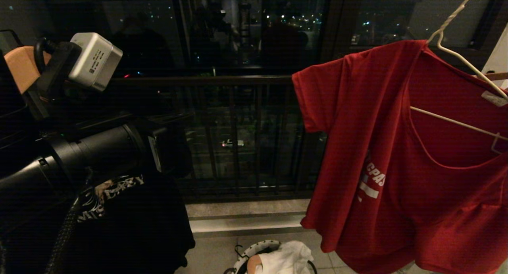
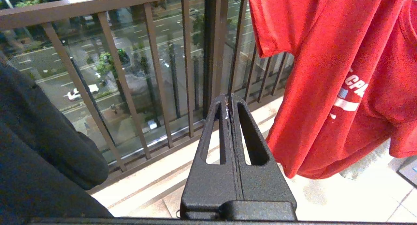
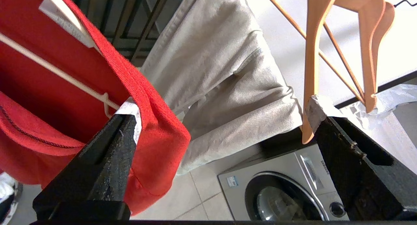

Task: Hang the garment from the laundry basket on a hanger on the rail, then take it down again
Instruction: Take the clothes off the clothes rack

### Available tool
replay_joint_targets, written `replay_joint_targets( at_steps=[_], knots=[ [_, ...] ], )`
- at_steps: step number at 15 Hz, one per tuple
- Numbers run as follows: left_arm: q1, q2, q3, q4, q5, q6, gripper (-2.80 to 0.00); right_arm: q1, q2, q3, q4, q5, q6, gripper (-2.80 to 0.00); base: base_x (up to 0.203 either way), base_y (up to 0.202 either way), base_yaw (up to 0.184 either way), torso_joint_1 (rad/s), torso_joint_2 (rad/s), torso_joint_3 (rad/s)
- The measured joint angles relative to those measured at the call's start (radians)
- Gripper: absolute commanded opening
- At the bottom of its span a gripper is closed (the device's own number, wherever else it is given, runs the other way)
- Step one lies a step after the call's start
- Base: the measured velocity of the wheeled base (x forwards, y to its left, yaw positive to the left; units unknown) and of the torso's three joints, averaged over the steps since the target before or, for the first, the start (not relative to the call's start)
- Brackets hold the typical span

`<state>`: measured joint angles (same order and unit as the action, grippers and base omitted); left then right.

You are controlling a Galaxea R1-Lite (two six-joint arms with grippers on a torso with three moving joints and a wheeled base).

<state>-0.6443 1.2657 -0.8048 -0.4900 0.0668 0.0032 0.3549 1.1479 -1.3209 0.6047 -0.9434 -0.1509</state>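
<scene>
**Red tee up on the wire hanger, right hand spread wide beside it**

So the red T-shirt [image 1: 381, 155] is hanging on the thin white wire hanger [image 1: 456, 55], over on the right of the head view, in front of the dark balcony railing [image 1: 222, 81]. The hanger's shoulder wire and bottom bar show through the neck opening, and the white chest lettering is partly folded into the drape.

The right hand [image 3: 224, 117] is spread wide open. One fingertip [image 3: 128, 112] sits right at the shirt's shoulder edge where the hanger's little side hook pokes out, looks like it's touching the fabric, while the other finger is well off to the side, near the light-brown wooden hangers [image 3: 342, 39]. A beige cloth [image 3: 221, 71] hangs just behind the red shirt, and there's a washing machine [image 3: 280, 189] on the floor below.

The left hand [image 2: 230, 101] is pressed together with nothing in it, pointing at the railing, well apart from the shirt. A black T-shirt [image 1: 131, 222] hangs under the left arm.

The laundry basket [image 1: 248, 256] sits on the tiled floor low down, white cloth [image 1: 287, 258] in it.
</scene>
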Motion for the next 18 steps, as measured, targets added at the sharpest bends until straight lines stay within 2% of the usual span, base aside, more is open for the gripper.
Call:
replay_joint_targets(
  at_steps=[11, 12, 18],
  knots=[
    [-0.008, 0.0, 0.005, 0.0, 0.0, 0.001, -2.8, 0.0, -0.018, -0.032, -0.002, 0.002, -0.001, 0.0, 0.0, 0.0, 0.0, 0.0, 0.0, 0.0],
    [-0.008, 0.001, 0.005, 0.0, 0.0, 0.0, -2.8, 0.0, -0.017, -0.032, -0.002, 0.002, -0.001, -2.8, 0.0, 0.0, 0.0, 0.0, 0.0, 0.0],
    [-0.008, 0.001, 0.005, 0.0, 0.0, 0.0, -2.8, 0.0, 0.003, -0.032, -0.004, 0.006, -0.002, -2.8, 0.0, 0.0, 0.0, 0.0, 0.0, 0.0]
  ],
)
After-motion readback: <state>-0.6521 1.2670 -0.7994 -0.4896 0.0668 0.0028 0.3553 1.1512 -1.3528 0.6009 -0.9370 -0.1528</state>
